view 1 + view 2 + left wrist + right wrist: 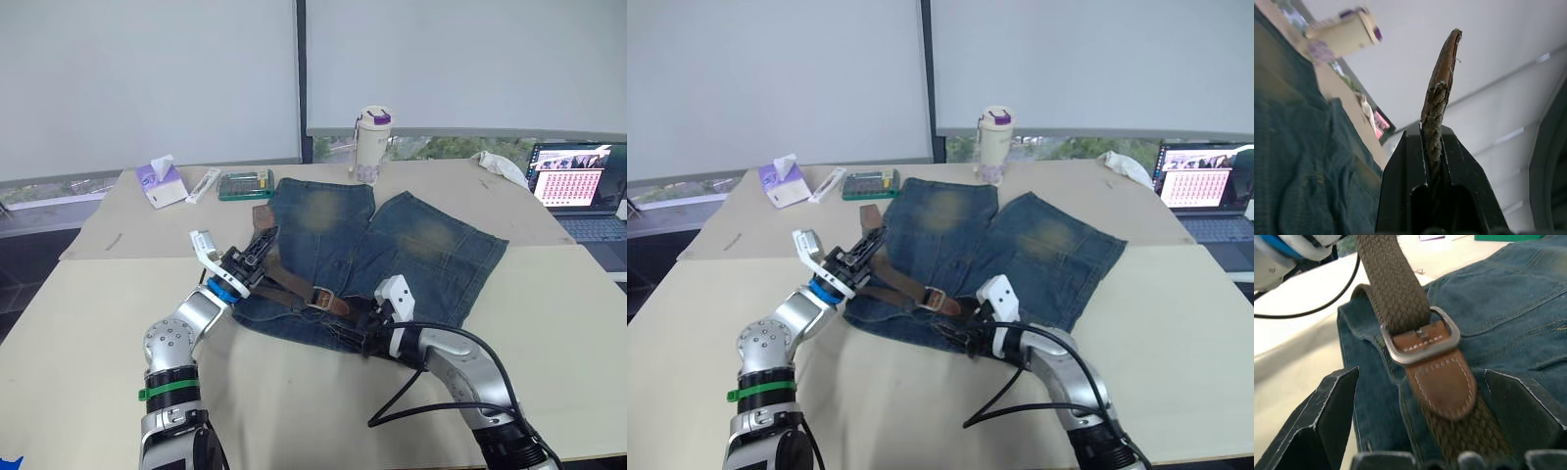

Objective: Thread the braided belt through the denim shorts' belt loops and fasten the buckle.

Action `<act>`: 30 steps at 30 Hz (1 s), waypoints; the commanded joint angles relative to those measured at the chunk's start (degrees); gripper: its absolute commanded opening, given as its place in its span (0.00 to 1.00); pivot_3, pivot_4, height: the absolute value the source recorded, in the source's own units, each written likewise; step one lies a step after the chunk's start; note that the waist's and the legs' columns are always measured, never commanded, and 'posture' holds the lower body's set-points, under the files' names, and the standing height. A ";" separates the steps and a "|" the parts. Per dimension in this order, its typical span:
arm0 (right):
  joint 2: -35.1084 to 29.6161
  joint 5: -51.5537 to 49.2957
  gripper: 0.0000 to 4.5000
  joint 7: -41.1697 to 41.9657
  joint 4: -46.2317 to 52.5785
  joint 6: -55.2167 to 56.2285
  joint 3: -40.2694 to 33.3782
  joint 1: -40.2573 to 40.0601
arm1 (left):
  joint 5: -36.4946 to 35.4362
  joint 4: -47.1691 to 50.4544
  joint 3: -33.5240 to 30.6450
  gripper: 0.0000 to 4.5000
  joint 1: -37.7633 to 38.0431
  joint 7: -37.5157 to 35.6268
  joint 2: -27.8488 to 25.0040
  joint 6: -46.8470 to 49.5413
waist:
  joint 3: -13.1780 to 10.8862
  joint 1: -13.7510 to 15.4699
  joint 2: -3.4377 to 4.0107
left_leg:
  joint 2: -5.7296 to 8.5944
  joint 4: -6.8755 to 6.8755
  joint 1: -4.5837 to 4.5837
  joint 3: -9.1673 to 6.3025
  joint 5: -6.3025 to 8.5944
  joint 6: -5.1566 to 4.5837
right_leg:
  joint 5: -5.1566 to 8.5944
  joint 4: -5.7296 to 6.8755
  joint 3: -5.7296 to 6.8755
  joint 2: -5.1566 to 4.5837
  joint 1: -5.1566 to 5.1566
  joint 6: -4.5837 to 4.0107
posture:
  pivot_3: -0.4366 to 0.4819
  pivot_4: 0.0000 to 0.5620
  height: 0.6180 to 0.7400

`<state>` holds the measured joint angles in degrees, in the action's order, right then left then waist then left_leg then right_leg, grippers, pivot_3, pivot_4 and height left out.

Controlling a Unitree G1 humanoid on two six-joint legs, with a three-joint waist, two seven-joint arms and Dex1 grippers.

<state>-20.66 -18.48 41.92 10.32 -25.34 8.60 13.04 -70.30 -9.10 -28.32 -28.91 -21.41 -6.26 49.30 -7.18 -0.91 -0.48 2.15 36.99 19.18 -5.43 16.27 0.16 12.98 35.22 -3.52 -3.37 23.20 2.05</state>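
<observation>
Pinching the braided belt (1436, 105), left gripper (1434, 147); buckle (1420, 339) before parted right gripper (1418, 401).

One pair of faded blue denim shorts (392, 245) with two short legs lies on the table. There is one dark-brown braided belt (289, 286), carrying one silver rectangular metal buckle (1420, 340). Behind stand one cream tumbler with a purple lid (371, 144), one purple tissue pack (162, 182), one green case (245, 184) and one open laptop (580, 191). Two black-fingered grippers, left (263, 242) and right (370, 318), are present.
</observation>
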 commanded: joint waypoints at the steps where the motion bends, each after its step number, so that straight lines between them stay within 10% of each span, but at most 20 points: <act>1: -1.57 1.75 0.99 1.11 -1.07 2.39 0.59 -0.36 | -3.70 0.66 -2.63 0.00 -0.67 2.08 -0.28 -0.97 | 0.00 0.01 0.00 | 0.01 0.00 0.00 0.00 0.00 0.00 | 0.00 -0.02 0.00 -0.01 -0.01 0.00 | 0.48 0.27 1.00; 14: -3.15 1.94 0.99 1.90 -2.21 4.44 -1.14 -0.25 | -5.42 4.08 -2.00 0.00 1.77 7.19 -0.52 -2.13 | 0.00 0.18 -0.01 | 0.02 0.00 0.01 0.00 -0.02 0.04 | 0.00 -0.07 0.00 -0.05 -0.05 0.00 | 0.48 0.27 1.00; 26: -3.11 -0.06 0.05 3.52 -2.25 6.04 -2.13 5.74 | -3.64 3.85 0.36 0.00 5.64 5.44 -0.91 -3.06 | 0.00 0.15 -0.01 | 0.03 -0.03 0.01 -0.03 -0.02 0.05 | 0.00 -0.09 0.03 -0.02 -0.04 0.00 | 0.48 0.27 1.00; 30: -4.04 4.44 0.00 3.74 -5.63 8.46 0.71 7.32 | -3.27 3.33 0.43 0.00 6.57 4.65 -1.25 -3.65 | 0.00 0.14 -0.01 | 0.03 -0.03 0.02 -0.02 -0.03 0.05 | 0.00 -0.10 0.02 -0.04 -0.04 0.00 | 0.48 0.27 1.00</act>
<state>-24.42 -15.21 45.08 4.49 -19.30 8.78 18.85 -74.04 -6.60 -27.73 -22.40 -15.73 -6.99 46.42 -7.18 -0.77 -0.49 2.18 36.95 19.19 -5.45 16.25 0.22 12.98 35.12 -3.50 -3.40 23.17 2.05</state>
